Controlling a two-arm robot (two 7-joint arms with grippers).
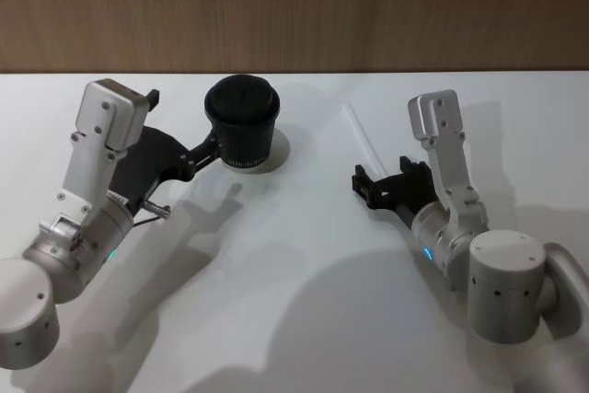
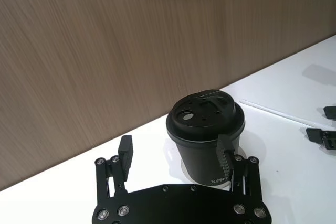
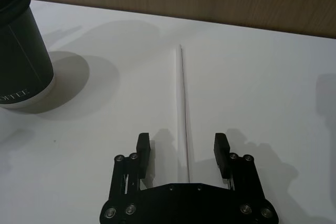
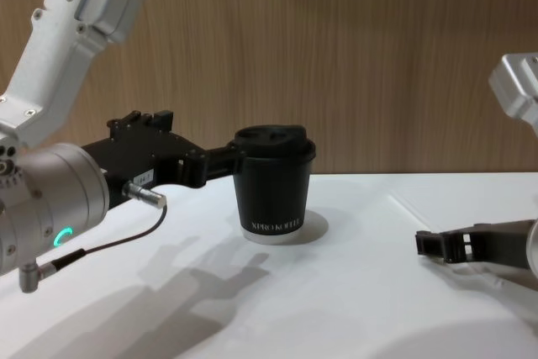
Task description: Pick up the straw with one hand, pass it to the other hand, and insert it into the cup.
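The black lidded cup [image 1: 241, 126] stands upright at the back middle of the white table; its drink hole shows in the lid [image 2: 202, 129]. My left gripper [image 1: 184, 124] is open beside the cup's left side, one fingertip [image 2: 226, 153] right against the cup wall, nothing held. The thin white straw [image 1: 360, 132] lies flat on the table right of the cup. My right gripper [image 3: 182, 148] is open and low over the straw's [image 3: 182, 108] near end, one finger on each side, apart from it. From the chest view the cup [image 4: 273, 187] and right gripper [image 4: 430, 245] are well apart.
A brown wood-grain wall [image 1: 294, 6] runs along the table's far edge just behind the cup. A thin black cable with a metal plug [image 4: 143, 195] hangs off the left wrist. Bare white table [image 1: 294, 255] lies between the two arms.
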